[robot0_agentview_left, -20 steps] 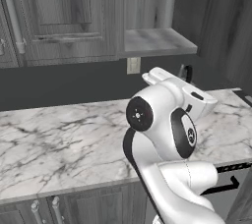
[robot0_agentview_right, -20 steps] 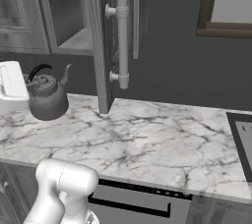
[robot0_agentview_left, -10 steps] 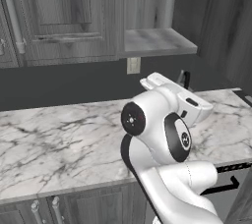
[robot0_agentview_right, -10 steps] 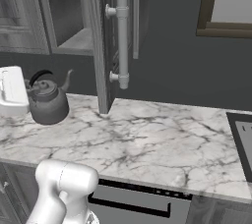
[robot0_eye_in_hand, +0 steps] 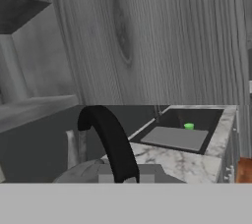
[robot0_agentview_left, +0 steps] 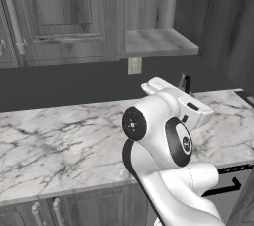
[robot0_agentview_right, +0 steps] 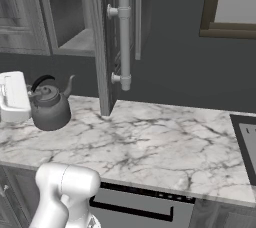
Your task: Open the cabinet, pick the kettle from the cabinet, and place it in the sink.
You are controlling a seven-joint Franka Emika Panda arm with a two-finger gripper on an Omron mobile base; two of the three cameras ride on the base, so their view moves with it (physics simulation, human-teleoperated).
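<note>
Kitchen: grey wood wall cabinets (robot0_agentview_left: 64, 17), white marble counter (robot0_agentview_right: 160, 142), kettle (robot0_agentview_right: 49, 106) held above it, black sink (robot0_eye_in_hand: 179, 127) set in.

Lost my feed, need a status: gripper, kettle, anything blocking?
Gripper shut on kettle handle, kettle above the marble counter. Cabinet door open beside it. Sink ahead, green cup inside.

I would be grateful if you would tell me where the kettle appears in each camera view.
Left base view: just the kettle's dark handle shows above the arm, right of centre.
Right base view: far left, the kettle above the marble counter.
Hand view: bottom centre, handle and lid close up.
Shared landmark: the pale cabinet shelf.
</note>
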